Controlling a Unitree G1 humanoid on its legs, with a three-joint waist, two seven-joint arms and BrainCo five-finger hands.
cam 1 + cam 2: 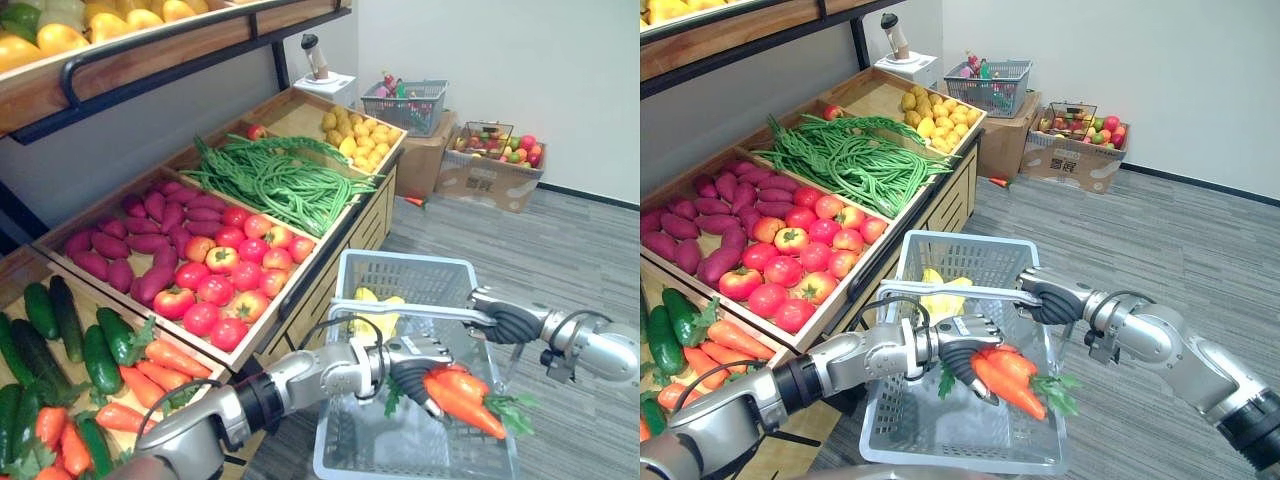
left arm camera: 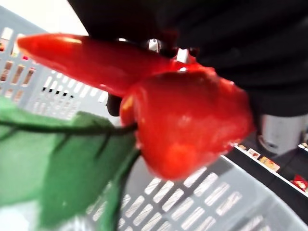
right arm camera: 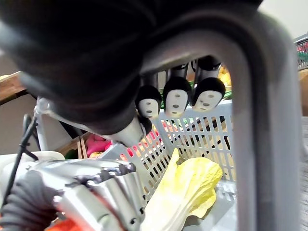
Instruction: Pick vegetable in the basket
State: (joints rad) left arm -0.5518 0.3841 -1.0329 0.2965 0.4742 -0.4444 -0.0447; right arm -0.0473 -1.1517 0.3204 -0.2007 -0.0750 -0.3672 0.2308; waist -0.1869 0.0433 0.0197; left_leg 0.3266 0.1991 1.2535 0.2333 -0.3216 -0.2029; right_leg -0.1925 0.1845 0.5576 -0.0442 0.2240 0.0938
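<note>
My left hand reaches over the grey plastic basket and is shut on two orange carrots with green tops, held above the basket's inside. Up close the carrots show against the basket's slatted wall. My right hand is shut on the basket's handle and holds the basket up beside the stall. Its fingers curl round the handle bar. A yellow-green leafy vegetable lies in the basket's far end.
The wooden stall on my left holds cucumbers and carrots, tomatoes, purple sweet potatoes, long green beans and yellow fruit. A wire basket and cardboard boxes of fruit stand by the far wall. Grey floor lies to the right.
</note>
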